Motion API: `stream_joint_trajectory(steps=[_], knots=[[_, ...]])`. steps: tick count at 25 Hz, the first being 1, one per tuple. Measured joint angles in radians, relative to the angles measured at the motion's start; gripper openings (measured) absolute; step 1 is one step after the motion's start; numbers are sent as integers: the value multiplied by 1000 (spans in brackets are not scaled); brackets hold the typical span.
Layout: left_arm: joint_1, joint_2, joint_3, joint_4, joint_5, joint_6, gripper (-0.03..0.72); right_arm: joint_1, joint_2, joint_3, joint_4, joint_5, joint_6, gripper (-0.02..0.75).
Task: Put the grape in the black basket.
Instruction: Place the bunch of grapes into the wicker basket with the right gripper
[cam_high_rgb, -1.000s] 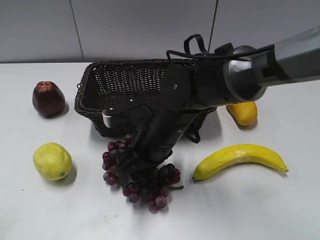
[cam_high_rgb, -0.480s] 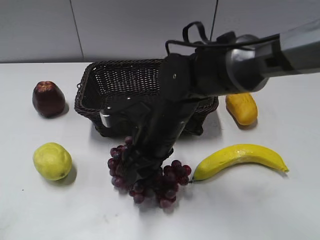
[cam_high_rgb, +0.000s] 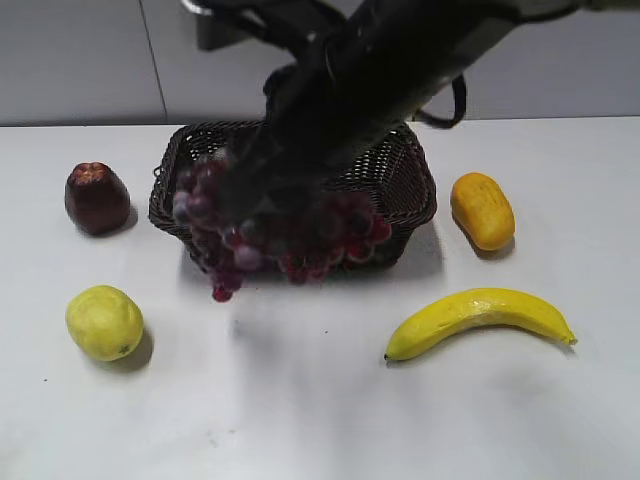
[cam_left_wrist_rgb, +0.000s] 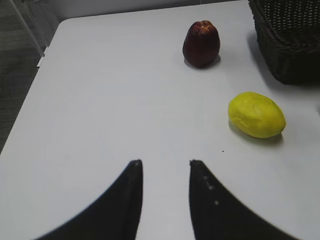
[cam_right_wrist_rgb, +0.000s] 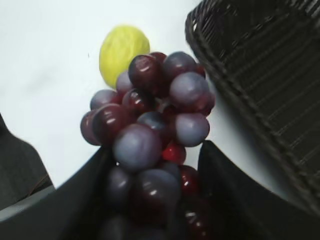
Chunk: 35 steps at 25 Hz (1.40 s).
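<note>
The grape (cam_high_rgb: 270, 225) hangs in the air, clamped between the two fingers of the right gripper (cam_right_wrist_rgb: 152, 165), and in the exterior view it is blurred in front of the near wall of the black basket (cam_high_rgb: 405, 170); if it is already above the rim I cannot tell. In the right wrist view the bunch is just beside the braided rim of the basket, with white table showing between them. The inside of the basket looks open. The left gripper (cam_left_wrist_rgb: 164, 170) is over bare table with a narrow gap between its fingers and nothing in it. To the left of the basket stands a dark red fruit (cam_high_rgb: 96, 197), and nearer the camera lies a yellow-green fruit (cam_high_rgb: 104, 321). On the right are an orange fruit (cam_high_rgb: 482, 210) and a banana (cam_high_rgb: 478, 316), both apart from the basket. The white table (cam_high_rgb: 300, 420) meets a grey wall (cam_high_rgb: 80, 60) behind
</note>
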Motion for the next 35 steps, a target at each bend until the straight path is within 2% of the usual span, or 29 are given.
stream_joint_trajectory(steps=[8, 17, 27, 29, 31, 32, 35], knots=[[0, 0, 0, 0, 0, 0, 237, -20, 38, -142, -171, -103, 41, 360], [0, 0, 0, 0, 0, 0, 237, -135, 202, -166, -200, -293, 47, 351], [0, 0, 0, 0, 0, 0, 237, -141, 402, -166, -174, -448, 48, 335], [0, 0, 0, 0, 0, 0, 237, -141, 412, -166, -156, -453, 49, 431], [0, 0, 0, 0, 0, 0, 237, -141, 412, -167, -149, -464, 49, 583], [0, 0, 0, 0, 0, 0, 237, -141, 412, -168, -146, -466, 49, 611], [0, 0, 0, 0, 0, 0, 237, -141, 406, -168, -142, -447, 49, 618]])
